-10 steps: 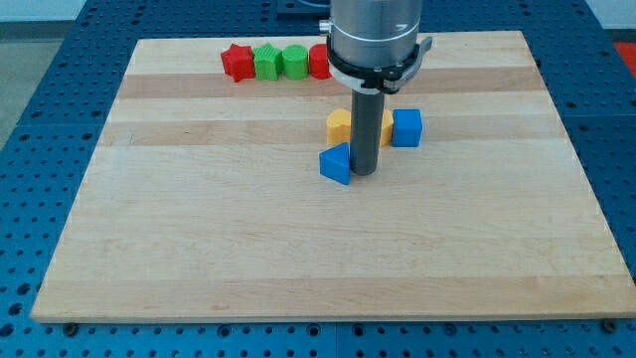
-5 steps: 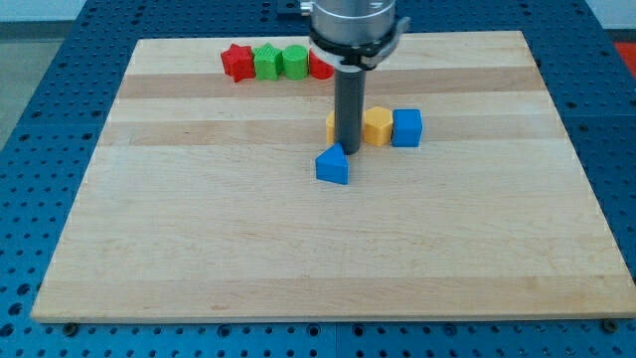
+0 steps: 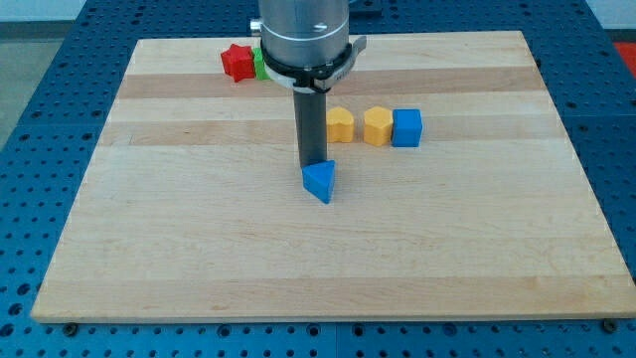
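My tip [image 3: 313,164] rests at the top edge of a blue triangular block [image 3: 319,182] near the middle of the wooden board [image 3: 199,229], touching it or very close to it. To the view's right of the rod sit two yellow blocks [image 3: 341,125] [image 3: 377,126] and a blue cube [image 3: 406,127] in a row. At the view's top a red star block [image 3: 236,61] shows, with a green block [image 3: 257,64] beside it, mostly hidden behind the arm.
The arm's grey housing [image 3: 303,35] covers the other blocks in the top row. A blue perforated table [image 3: 40,119] surrounds the board on all sides.
The rod has moved towards the view's left, passing behind the blue triangular block. That block has shifted left and slightly down. The arm now hides more of the top row.
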Robot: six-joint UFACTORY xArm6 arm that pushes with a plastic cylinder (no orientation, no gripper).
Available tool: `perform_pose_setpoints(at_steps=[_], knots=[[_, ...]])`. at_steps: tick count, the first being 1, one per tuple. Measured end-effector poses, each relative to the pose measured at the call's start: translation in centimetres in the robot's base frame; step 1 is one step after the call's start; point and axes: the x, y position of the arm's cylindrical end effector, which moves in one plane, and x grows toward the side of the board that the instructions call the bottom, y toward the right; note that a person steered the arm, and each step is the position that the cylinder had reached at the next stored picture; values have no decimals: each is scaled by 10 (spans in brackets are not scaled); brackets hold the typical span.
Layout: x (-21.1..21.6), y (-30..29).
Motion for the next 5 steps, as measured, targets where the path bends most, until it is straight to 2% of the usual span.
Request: perform_pose_setpoints(at_steps=[2, 5], knots=[[27, 3], [30, 26]])
